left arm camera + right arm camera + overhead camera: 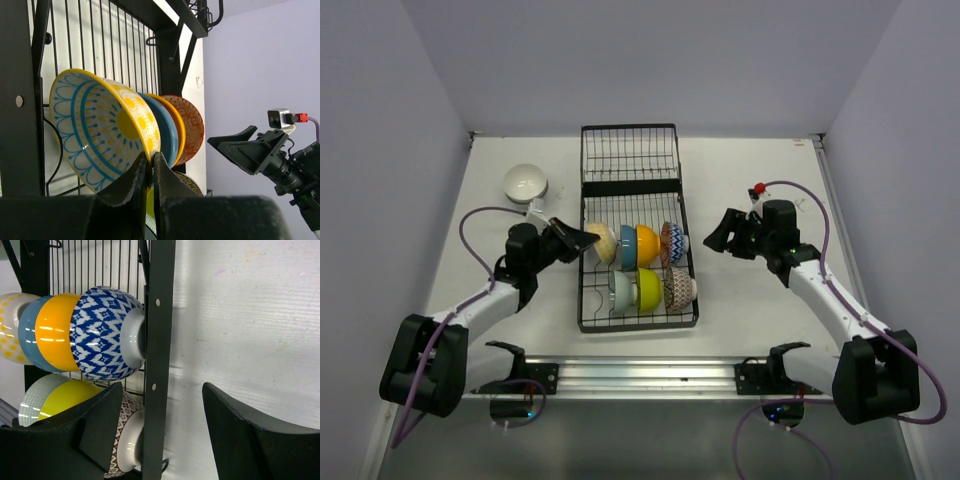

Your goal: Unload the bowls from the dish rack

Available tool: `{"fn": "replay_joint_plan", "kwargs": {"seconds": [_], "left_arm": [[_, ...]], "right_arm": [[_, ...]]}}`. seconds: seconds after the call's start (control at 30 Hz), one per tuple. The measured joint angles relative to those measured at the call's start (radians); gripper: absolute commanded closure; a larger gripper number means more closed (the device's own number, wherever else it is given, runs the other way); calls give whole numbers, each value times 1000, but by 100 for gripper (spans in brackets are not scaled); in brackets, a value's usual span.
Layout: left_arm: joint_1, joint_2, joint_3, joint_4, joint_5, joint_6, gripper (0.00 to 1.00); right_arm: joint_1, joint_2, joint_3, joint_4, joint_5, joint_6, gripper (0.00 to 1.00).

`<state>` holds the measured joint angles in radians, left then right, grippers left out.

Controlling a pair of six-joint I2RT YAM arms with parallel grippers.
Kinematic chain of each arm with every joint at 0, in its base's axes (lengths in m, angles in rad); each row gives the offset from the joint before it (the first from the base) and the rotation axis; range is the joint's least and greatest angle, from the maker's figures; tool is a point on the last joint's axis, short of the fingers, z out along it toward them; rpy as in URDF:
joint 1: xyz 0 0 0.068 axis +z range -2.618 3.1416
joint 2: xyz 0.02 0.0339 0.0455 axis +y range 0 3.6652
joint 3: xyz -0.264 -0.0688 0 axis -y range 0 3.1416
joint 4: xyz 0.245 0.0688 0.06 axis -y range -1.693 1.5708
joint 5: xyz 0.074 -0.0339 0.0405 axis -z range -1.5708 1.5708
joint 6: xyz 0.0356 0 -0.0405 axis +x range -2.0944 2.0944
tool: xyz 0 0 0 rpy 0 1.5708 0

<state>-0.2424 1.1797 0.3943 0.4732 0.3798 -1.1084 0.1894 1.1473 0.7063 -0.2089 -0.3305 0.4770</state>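
7 bowls [647, 245] stand in the dish rack [630, 155], and 1 white bowl [525, 182] sits on the table [760, 300] left of it. The left gripper [151, 159] clamps the rim of the yellow-patterned bowl [105, 127], whose sunburst inside only the left wrist view shows. The right gripper [718, 232] gapes beside the rack.

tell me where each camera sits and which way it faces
top external: above and behind the arms, looking down on the table and dish rack; both arms show, left gripper and right gripper flanking the rack.
left wrist: on the left arm, looks rightward along its shut fingers, which pinch the rim of the cream bowl.
right wrist: on the right arm, looks leftward at the rack's side and blue zigzag bowl; its open fingers frame the bottom.
shared: both wrist views catch the orange bowl.
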Motion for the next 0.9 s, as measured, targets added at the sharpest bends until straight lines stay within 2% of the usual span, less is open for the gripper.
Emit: {"fn": "replay_joint_plan", "kwargs": {"seconds": [0.23, 0.6, 0.73, 0.9], "left_arm": [[0, 8, 13, 33, 9, -3, 100], [8, -45, 108, -65, 14, 99, 100], [11, -87, 216, -234, 1, 212, 100], [16, -106, 475, -557, -124, 434, 100]], "right_arm": [[0, 10, 0, 2, 0, 0, 31], [0, 11, 0, 8, 0, 1, 31], [0, 11, 0, 12, 0, 1, 31], [0, 11, 0, 15, 0, 1, 31]]}}
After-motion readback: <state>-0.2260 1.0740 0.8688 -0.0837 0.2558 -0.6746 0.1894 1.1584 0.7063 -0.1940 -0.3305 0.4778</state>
